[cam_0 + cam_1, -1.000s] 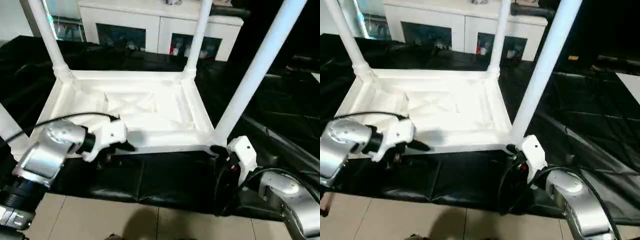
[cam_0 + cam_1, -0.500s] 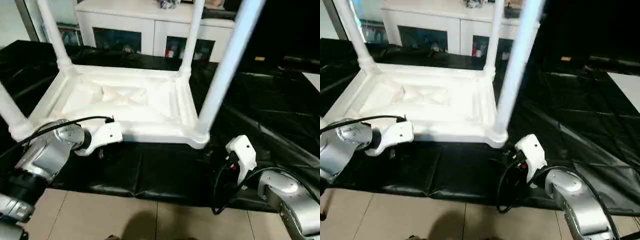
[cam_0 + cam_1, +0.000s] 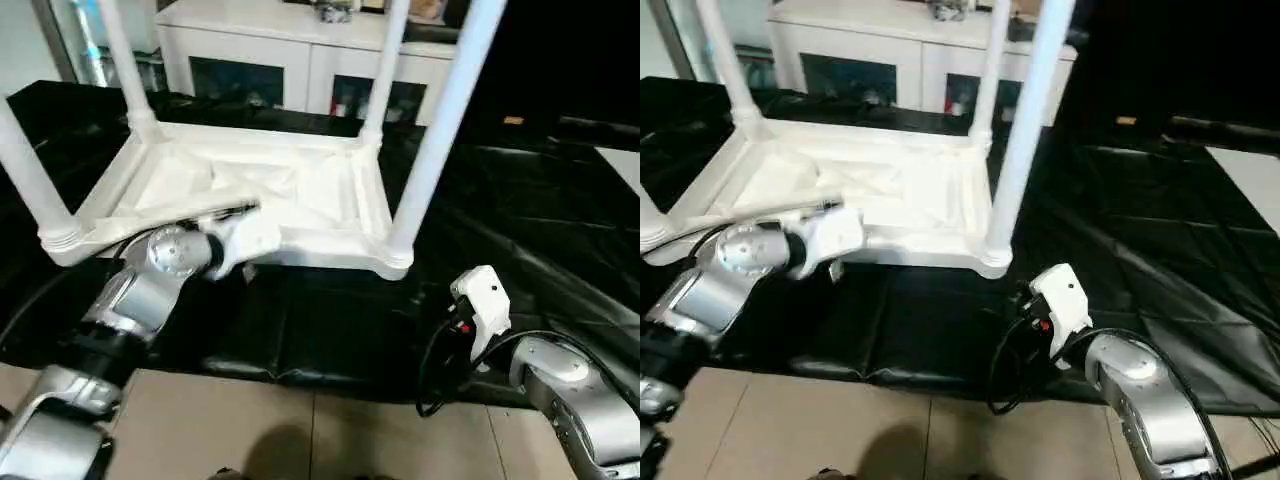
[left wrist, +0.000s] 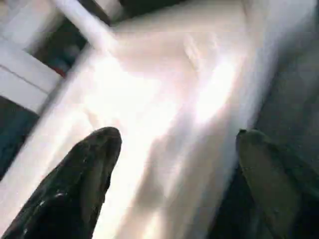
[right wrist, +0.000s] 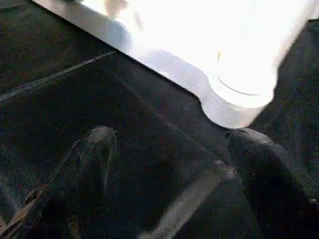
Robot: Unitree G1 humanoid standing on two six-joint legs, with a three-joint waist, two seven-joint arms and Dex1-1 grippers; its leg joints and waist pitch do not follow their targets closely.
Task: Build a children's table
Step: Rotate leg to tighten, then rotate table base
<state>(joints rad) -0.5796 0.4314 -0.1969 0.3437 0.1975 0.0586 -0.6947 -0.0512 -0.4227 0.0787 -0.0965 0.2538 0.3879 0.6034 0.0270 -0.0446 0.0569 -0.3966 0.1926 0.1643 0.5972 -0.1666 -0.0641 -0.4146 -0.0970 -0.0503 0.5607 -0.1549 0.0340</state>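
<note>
On the black padded mat (image 3: 330, 330), the children's table (image 3: 300, 205) lies upside down with its four white legs standing up.

Its near long rim faces the robot, and a white cabinet (image 3: 300, 60) with glass doors stands behind it. The left gripper (image 4: 174, 149) sits at that near rim with its two black fingers spread wide and nothing between them. The right gripper (image 5: 169, 149) hovers low over the mat just short of the near right corner socket (image 5: 241, 99), fingers likewise apart and empty.
</note>
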